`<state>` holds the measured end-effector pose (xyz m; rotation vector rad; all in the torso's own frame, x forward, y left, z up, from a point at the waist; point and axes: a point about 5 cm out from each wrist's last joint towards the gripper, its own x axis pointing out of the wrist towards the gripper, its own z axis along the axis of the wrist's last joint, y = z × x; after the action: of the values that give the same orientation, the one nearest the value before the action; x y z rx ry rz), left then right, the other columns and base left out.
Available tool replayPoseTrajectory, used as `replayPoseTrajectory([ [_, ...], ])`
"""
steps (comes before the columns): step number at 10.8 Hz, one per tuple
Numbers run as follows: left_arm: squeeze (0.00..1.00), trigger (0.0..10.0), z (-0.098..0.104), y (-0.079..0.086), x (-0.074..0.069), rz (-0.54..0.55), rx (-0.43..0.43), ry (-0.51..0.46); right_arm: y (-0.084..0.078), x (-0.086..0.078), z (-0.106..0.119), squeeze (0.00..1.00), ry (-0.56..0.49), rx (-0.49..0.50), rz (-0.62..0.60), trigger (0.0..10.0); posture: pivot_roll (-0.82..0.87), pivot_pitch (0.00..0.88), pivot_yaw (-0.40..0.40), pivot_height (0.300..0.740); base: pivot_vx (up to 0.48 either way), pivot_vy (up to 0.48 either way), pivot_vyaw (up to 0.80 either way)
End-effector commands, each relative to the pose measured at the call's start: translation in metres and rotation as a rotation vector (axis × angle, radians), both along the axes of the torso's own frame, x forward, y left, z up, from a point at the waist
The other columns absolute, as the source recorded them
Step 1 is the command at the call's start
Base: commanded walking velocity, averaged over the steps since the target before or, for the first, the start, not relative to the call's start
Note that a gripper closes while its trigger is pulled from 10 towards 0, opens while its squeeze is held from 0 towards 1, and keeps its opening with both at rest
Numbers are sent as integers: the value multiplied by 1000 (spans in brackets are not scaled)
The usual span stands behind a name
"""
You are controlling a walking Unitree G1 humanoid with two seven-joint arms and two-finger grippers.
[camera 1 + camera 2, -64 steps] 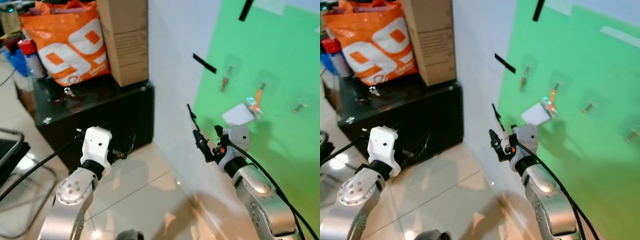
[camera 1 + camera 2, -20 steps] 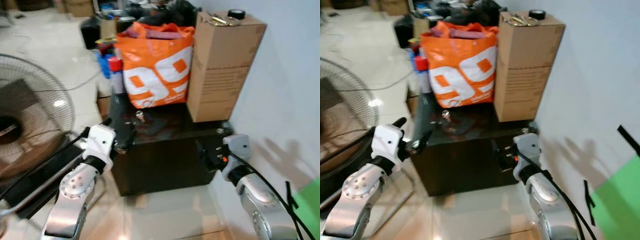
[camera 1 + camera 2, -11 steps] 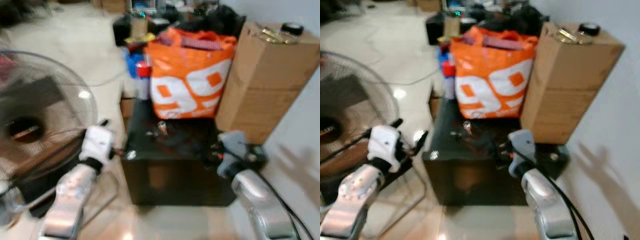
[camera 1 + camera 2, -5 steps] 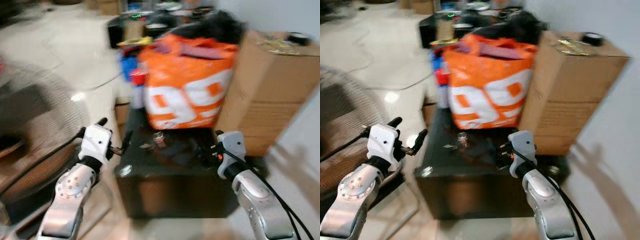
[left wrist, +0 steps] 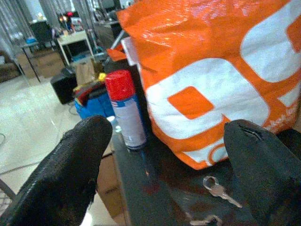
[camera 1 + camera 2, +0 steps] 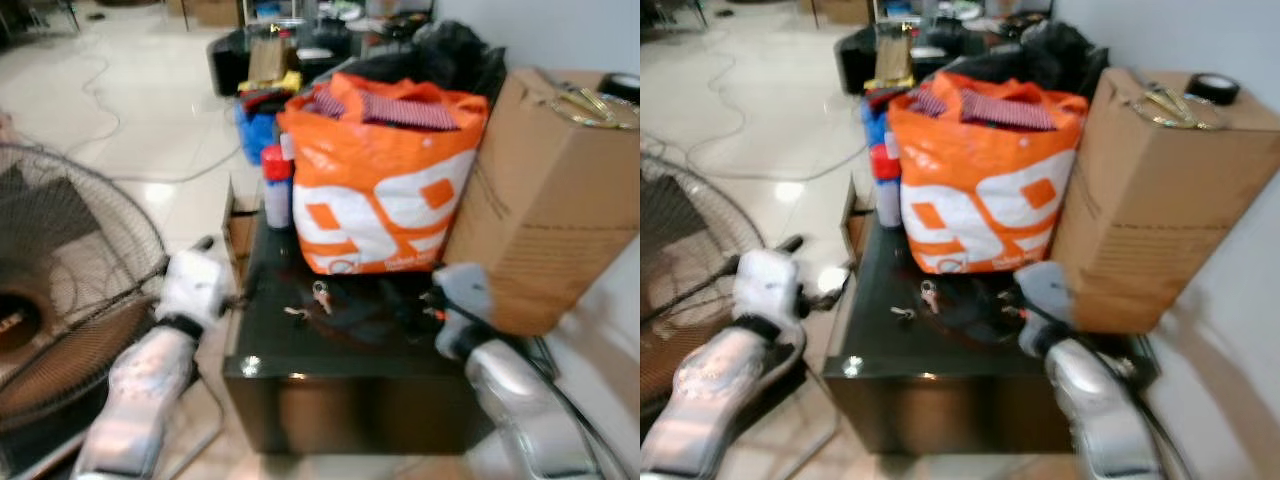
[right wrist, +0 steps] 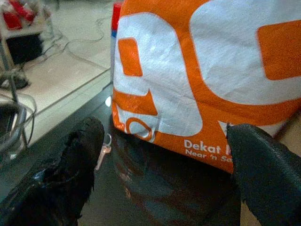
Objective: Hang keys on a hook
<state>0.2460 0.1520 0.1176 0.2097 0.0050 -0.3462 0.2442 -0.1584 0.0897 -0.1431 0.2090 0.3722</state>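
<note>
Two small keys [image 6: 320, 295] lie on the glossy black cabinet top [image 6: 330, 372], just in front of an orange and white bag [image 6: 385, 200]. The left wrist view has one key [image 5: 218, 189] flat on the dark top between its fingers. My left gripper [image 5: 167, 160] is open and hovers beside the cabinet's left edge, apart from the keys. My right gripper [image 7: 164, 165] is open too and hovers well above the cabinet's right half, facing the bag, with a key [image 7: 102, 149] beyond one fingertip. Nothing is held by either.
A tall cardboard box [image 6: 550, 200] stands right of the bag, with a black tape roll [image 6: 1217, 88] on top. A red-capped spray can [image 6: 275, 185] stands at the bag's left. A floor fan [image 6: 60, 300] fills the left. Cables cross the shiny floor behind.
The whole picture has swung from the green wall with hooks to the black cabinet and moved closer, so the camera moved. Both grippers stay open, held out in front.
</note>
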Motion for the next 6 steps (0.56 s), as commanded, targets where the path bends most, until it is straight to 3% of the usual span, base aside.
replayPoseTrajectory([
  [1,0,10000,3,11,0,30,28,-13,10,4,8,1000,-38,17,46,10000,11,0,7,740,326,0,800],
  [3,0,10000,3,10,-2,26,30,-12,9,4,6,1000,-28,-7,87,10000,15,0,0,740,322,0,800],
  [5,0,10000,2,9,-3,23,33,-10,6,6,4,1000,-16,-37,115,10000,19,0,-6,740,306,0,0],
  [6,0,10000,1,9,-3,22,38,-3,6,8,2,1000,-11,-61,127,10000,20,0,-7,740,0,0,0],
])
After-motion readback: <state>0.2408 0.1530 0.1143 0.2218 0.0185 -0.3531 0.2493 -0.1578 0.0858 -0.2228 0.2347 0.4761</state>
